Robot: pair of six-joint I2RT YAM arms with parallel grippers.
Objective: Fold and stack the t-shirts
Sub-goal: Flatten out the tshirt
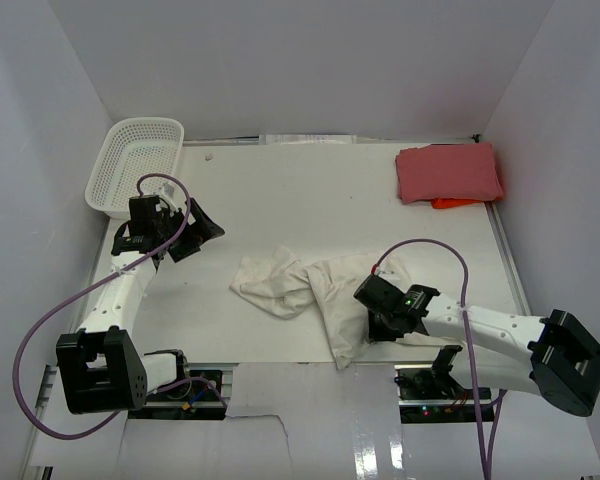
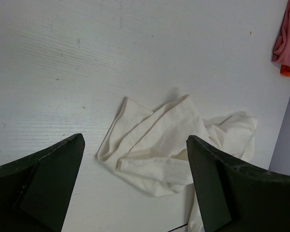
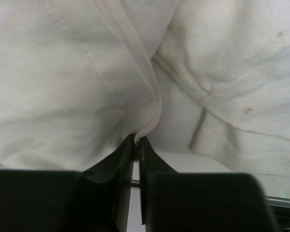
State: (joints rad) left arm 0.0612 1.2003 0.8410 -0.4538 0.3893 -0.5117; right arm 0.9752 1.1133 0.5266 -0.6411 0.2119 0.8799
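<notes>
The jaws of the right gripper (image 3: pixel 137 141) are clenched on a thin fold of the crumpled cream-white cloth t-shirt (image 1: pixel 290 285) at the middle of the white worktop (image 1: pixel 310 190), probably so an edge can be drawn flat. The left gripper (image 2: pixel 135 137) is spread wide, empty. The red cloth t-shirt (image 1: pixel 448 172) lies folded at the far right corner, presumably as the stack's base.

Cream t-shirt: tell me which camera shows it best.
Top external: nearly the whole crumpled cream t-shirt shows, lying mid-table. Left wrist shows most of it, one side hidden behind the left gripper. Right wrist shows only close-up cloth, a hem caught in the right gripper's nearly shut tips.
</notes>
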